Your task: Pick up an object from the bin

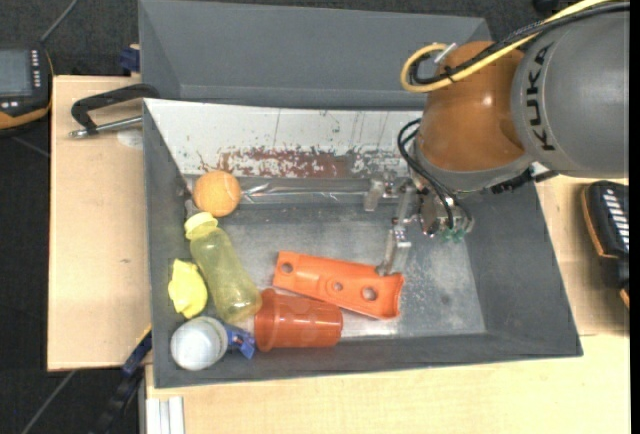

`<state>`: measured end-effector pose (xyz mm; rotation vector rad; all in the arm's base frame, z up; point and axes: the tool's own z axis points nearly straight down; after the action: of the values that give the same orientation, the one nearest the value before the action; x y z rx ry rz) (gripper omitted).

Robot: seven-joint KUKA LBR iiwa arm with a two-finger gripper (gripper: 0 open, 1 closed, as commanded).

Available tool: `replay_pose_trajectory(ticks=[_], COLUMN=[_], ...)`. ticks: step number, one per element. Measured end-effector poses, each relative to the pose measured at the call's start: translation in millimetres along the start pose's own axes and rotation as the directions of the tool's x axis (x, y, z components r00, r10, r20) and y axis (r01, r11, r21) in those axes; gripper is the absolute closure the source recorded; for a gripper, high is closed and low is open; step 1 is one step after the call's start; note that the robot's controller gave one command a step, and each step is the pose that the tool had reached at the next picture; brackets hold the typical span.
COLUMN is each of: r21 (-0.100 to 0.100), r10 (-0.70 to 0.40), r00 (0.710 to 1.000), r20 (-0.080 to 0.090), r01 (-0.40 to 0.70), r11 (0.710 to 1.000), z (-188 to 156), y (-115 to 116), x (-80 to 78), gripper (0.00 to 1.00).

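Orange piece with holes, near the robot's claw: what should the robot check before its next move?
1. The gripper is above the right end of the orange piece: ok.
2. Grip on the piece: cannot tell.
3. The red cup is clear of the piece: not ok, it lies against it.
4. The yellowish bottle and orange ball are far from the gripper: ok.
5. Bare bin floor right of the gripper: ok.

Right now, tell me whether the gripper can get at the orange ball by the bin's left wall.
Probably yes. The orange ball lies uncovered, with bare bin floor between it and the gripper. The bottle beside it and the nearby wall may crowd the grasp.
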<state>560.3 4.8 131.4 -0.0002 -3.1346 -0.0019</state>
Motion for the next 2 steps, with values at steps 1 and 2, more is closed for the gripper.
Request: replay_pose_trajectory(ticks=[1,2], r21=[0.000,0.003], r10=[0.000,-0.095], r00=[1.000,0.995], r20=[0.009,0.014], r01=[0.000,0.095], r11=[1.000,0.995], z=[-4.8,13.0], y=[0.0,12.8], x=[-1.9,6.1], gripper=[0.00,0.00])
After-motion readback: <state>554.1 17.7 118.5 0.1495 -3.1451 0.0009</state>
